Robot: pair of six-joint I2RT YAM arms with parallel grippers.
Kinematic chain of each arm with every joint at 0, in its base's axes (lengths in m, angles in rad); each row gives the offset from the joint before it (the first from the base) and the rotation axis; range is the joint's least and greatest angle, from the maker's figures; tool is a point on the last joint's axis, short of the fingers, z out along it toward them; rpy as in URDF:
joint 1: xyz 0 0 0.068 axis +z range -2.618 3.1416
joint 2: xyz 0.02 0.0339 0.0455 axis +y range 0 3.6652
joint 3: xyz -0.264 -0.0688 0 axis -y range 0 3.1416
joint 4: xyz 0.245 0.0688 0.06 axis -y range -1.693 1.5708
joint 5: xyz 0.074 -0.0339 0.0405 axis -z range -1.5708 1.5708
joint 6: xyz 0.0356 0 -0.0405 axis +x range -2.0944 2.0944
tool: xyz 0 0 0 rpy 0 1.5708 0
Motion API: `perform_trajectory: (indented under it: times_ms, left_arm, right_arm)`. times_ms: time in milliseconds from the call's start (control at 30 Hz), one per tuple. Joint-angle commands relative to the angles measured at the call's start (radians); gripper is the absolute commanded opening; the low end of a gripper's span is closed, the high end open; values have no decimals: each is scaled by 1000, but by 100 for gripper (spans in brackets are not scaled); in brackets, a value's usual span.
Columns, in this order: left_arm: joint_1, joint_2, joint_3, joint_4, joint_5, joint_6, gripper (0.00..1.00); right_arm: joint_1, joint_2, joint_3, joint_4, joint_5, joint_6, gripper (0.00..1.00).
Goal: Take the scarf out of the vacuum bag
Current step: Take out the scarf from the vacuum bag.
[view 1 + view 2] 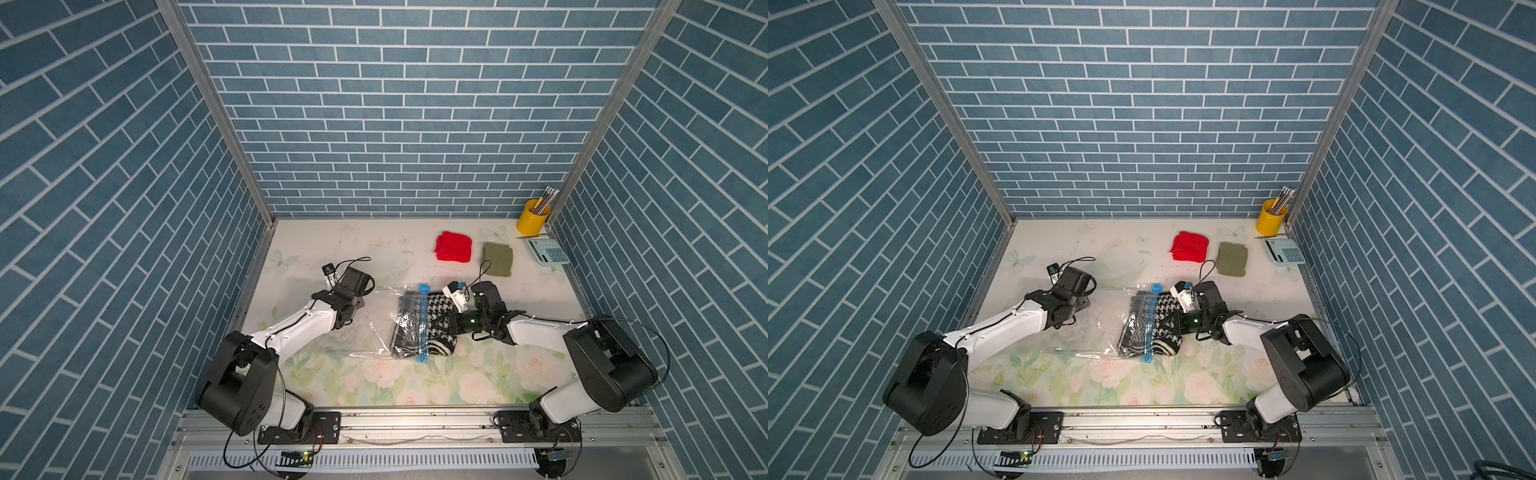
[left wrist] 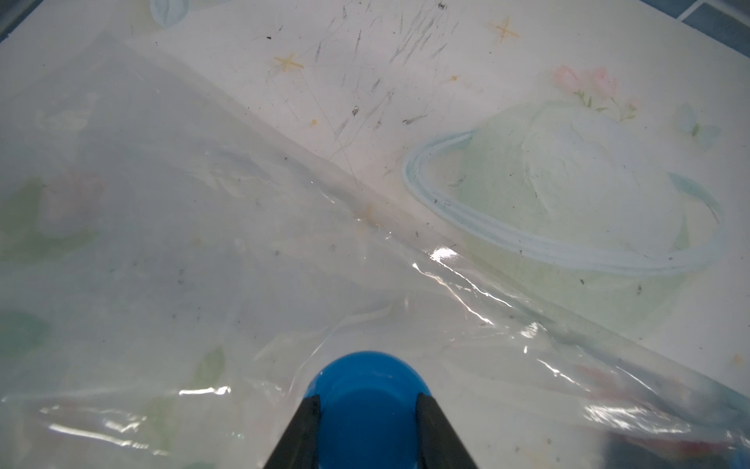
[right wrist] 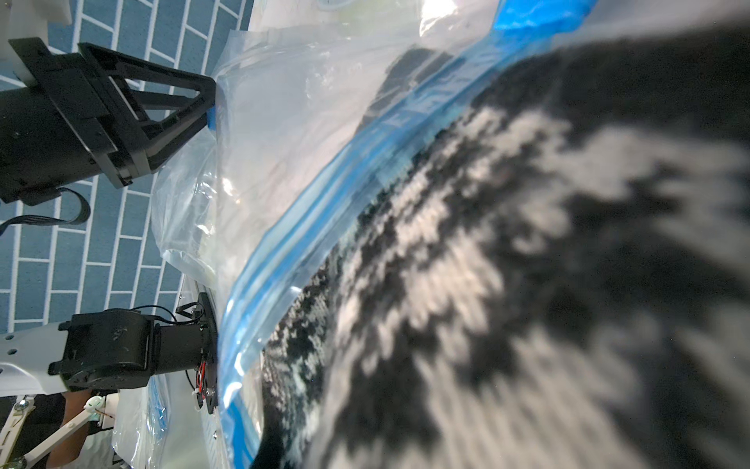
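The vacuum bag (image 1: 365, 328) lies flat mid-table in both top views, its light-blue zip strip (image 1: 423, 324) facing right. A black-and-white houndstooth scarf (image 1: 438, 309) sticks out about halfway past that strip; the rest stays under the clear plastic (image 1: 1131, 328). My right gripper (image 1: 451, 323) is shut on the scarf's outer edge, and the knit (image 3: 527, 284) fills about half of the right wrist view, hiding the fingers. My left gripper (image 2: 367, 400) is shut on the bag's round blue valve cap (image 2: 367, 381), holding the bag (image 2: 203, 243) near its middle.
Along the back right lie a red knitted cloth (image 1: 454, 247) and an olive knitted cloth (image 1: 498, 259). A yellow cup of pens (image 1: 533, 217) and a calculator (image 1: 549, 250) sit in the back right corner. Brick-patterned walls enclose three sides.
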Motion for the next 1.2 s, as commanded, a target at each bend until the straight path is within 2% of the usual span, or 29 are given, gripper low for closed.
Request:
perform_trajectory:
  times_ms: [0,1167]
  left_arm:
    - [7,7,26,-7,-41,5,26]
    - [6,-15,7,-2,-47,4,26]
  right_arm:
    - [7,-15,-2,0,-39,-29,0]
    - [6,14,7,-5,-23,-32,0]
